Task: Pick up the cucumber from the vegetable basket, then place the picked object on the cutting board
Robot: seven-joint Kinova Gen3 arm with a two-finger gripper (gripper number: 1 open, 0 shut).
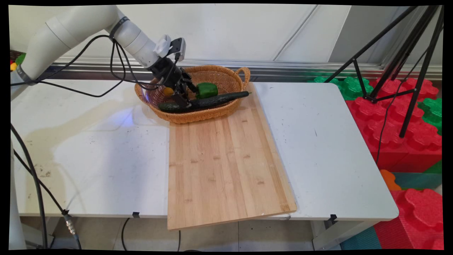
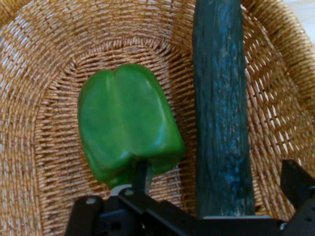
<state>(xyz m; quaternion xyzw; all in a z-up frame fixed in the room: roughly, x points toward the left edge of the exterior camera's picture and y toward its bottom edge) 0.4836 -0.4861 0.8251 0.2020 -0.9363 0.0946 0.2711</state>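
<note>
On the white table (image 1: 88, 159): one bamboo cutting board (image 1: 223, 166), long, its near end overhanging the table's front edge.

At the board's far end: one wicker basket (image 1: 212, 117), oval, two-handled.

In the basket:
- One cucumber (image 1: 216, 100), dark, lying lengthwise, its tip over the right rim.
- One green bell pepper (image 1: 206, 90), just beside the cucumber.
- One small yellow-orange item (image 1: 168, 91), possibly fruit, largely hidden by the arm.

Inside the basket: gripper (image 1: 182, 97), black, lowered, fingers spread apart, holding nothing. The cucumber lay between the fingers, seemingly untouched.
</note>
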